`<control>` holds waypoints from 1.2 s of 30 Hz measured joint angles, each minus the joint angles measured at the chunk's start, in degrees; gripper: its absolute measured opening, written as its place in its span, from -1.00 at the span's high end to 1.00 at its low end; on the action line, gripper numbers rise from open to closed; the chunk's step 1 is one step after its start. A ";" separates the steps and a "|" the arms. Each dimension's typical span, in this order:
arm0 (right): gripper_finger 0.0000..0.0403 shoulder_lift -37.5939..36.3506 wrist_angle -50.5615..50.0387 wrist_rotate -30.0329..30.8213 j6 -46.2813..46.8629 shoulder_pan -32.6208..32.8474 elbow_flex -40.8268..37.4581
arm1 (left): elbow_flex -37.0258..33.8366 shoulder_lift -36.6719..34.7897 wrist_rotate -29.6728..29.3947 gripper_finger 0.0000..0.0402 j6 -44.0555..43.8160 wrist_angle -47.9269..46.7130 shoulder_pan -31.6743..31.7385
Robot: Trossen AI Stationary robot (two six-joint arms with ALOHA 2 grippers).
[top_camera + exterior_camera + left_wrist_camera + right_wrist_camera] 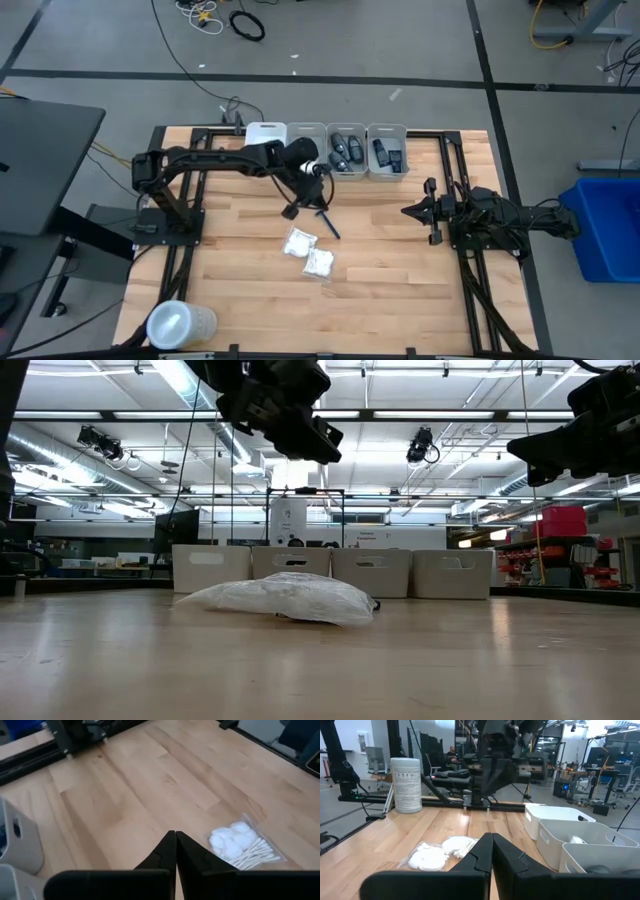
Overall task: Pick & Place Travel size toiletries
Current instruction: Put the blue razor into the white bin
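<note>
The left gripper is closed on nothing. A razor lies just beside it, two packets near. Picking is judged next: opening first. The right gripper, closed, waits.

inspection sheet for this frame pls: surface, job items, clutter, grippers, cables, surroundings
Surface: light wooden table top, dark frame rails at its sides.
Job's things: two white crinkly packets mid-table; dark blue razor beside them; small dark containers in white bins at the far edge.
Clutter: white labelled wipes canister at the near left corner.
Grippers: left gripper shut, above the razor; right gripper shut, waiting at right.
Cables: coiled black cable on the floor.
Surroundings: blue bin right of the table.
</note>
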 joint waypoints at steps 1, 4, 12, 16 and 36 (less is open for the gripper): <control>0.93 0.00 0.00 0.00 0.00 -0.01 0.00 | 0.00 0.00 -0.09 0.97 -0.56 0.05 0.15; 0.93 0.00 0.00 -0.01 0.01 -0.02 -0.01 | 0.85 0.00 -0.36 0.95 -0.83 -1.59 0.49; 0.93 0.00 0.00 0.00 0.01 0.00 -0.01 | 3.26 -0.09 -3.39 0.97 -0.88 -3.70 1.28; 0.93 0.00 0.00 0.00 0.02 -0.01 -0.01 | 3.60 1.07 -3.65 0.97 -0.77 -3.40 1.49; 0.93 0.00 0.00 -0.02 0.02 0.00 0.00 | 4.11 16.05 -1.18 0.90 4.35 -2.79 1.86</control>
